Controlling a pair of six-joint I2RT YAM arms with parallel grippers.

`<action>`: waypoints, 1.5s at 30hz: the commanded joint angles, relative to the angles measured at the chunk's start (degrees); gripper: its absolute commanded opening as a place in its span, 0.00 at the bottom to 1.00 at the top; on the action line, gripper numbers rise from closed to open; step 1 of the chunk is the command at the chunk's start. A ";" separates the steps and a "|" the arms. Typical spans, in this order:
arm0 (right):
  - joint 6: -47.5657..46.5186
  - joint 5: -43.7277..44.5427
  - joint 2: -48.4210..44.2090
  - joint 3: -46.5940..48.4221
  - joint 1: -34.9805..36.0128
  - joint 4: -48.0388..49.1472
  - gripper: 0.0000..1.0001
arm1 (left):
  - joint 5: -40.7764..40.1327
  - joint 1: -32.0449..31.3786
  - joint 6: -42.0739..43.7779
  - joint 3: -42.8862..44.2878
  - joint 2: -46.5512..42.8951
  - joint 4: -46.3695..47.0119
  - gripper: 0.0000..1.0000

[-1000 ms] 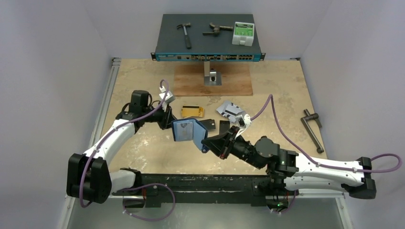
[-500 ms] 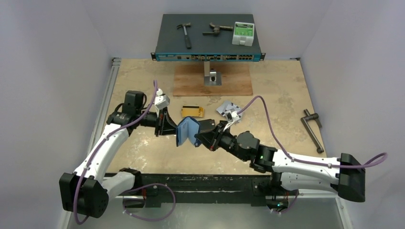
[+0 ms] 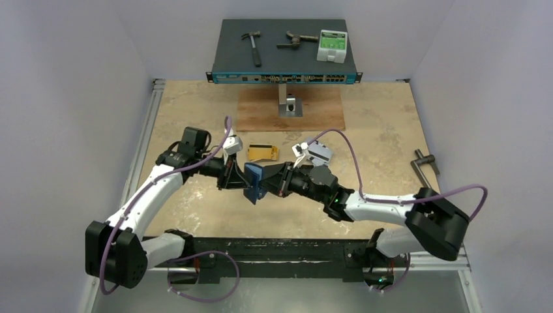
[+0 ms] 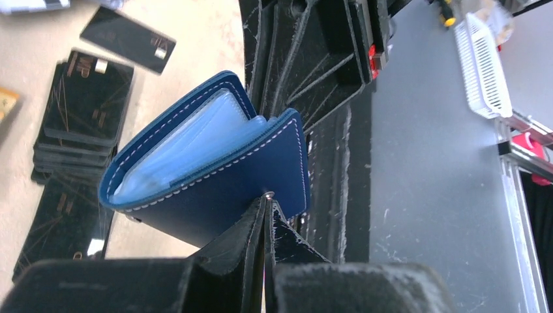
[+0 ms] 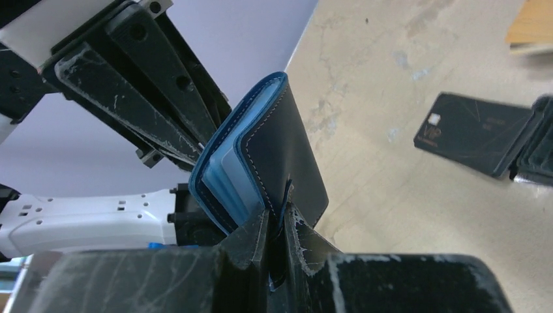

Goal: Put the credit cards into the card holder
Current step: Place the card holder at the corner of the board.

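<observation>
Gold card (image 3: 262, 152) lies behind card holder (image 3: 255, 180).

Navy card holder (image 4: 215, 176) has white stitching; the credit cards (image 4: 85, 98) are black, gold and silver.

A worn beige tabletop with pale scuffs (image 3: 378, 124) fills the middle, closed in by plain pale grey walls on the left (image 3: 65, 98), right (image 3: 482, 78) and far side (image 3: 182, 32). A silver metal rail (image 3: 145, 143) runs along the table's left edge. At the far centre lies a flat brown wooden board (image 3: 261, 111); just behind it sits a dark flat network switch with a blue front (image 3: 280, 55). The light is even and soft
</observation>
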 commanded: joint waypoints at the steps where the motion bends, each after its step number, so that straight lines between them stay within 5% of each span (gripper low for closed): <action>1: 8.28 -13.95 6.81 -1.21 -4.35 15.37 0.00 | -7.52 -2.65 5.51 -0.72 4.28 -1.07 0.00; 6: 15.17 -25.21 16.59 -1.27 -7.66 22.30 0.00 | -20.60 -9.55 8.88 -0.02 6.71 -1.96 0.00; 12: 10.39 -26.07 15.42 -1.75 -8.94 5.98 0.00 | -33.55 -16.60 11.82 -1.85 9.93 -0.48 0.00; 22: 9.70 -28.04 19.39 -8.68 -9.27 0.80 0.02 | -40.67 -26.84 15.42 -2.88 16.54 2.91 0.00; 32: 6.54 -21.46 16.21 -9.74 -9.31 -7.86 0.62 | -40.32 -31.98 15.55 4.60 21.01 -4.67 0.00; 35: 5.23 -20.15 13.16 -10.03 -9.28 -11.65 0.95 | -37.63 -31.93 14.75 5.86 19.25 -5.86 0.00; 45: 1.06 -9.32 -4.73 -10.83 -9.28 -32.84 0.99 | -36.51 -33.09 13.56 8.93 22.08 -6.64 0.00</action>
